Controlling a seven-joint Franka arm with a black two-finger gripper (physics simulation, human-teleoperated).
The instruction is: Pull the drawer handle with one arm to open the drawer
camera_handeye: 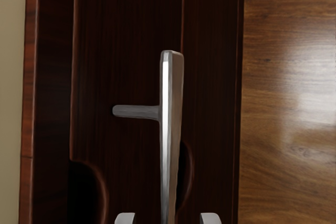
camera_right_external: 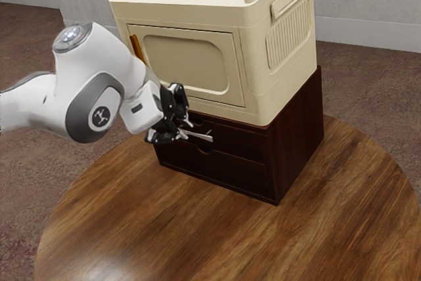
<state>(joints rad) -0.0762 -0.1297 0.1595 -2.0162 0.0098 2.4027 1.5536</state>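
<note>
Exterior view first: here's the white arm [camera_right_external: 99, 97] reaching in from the exterior view's left, with the hand [camera_right_external: 189, 131] right up at the dark wooden chest [camera_right_external: 296, 136]. The hand is open, its two fingers parted around the near end of the silver handle [camera_right_external: 202, 137]. That handle sits on the front of the upper drawer [camera_right_external: 243, 141], and the drawer looks flush with its frame, though the hand and fingers hide part of it. The chest stands on the round tabletop [camera_right_external: 329, 215], a cream cabinet [camera_right_external: 276, 77] on top. There's an orange piece [camera_right_external: 136, 47] at the cabinet door's edge, partly covered by the arm, so its full shape is hard to make out.

Over to the wrist view: the handle's long bar runs in between the spread fingertips [camera_handeye: 210, 219], with a gap on either side, touching neither. Both fingertips are cut off by the picture's edge, and so is that end of the bar. A short post [camera_handeye: 136, 111] joins the bar to the drawer. One rounded cut-out [camera_handeye: 186, 174] is partly tucked behind the bar, its inside too dark to read.
</note>
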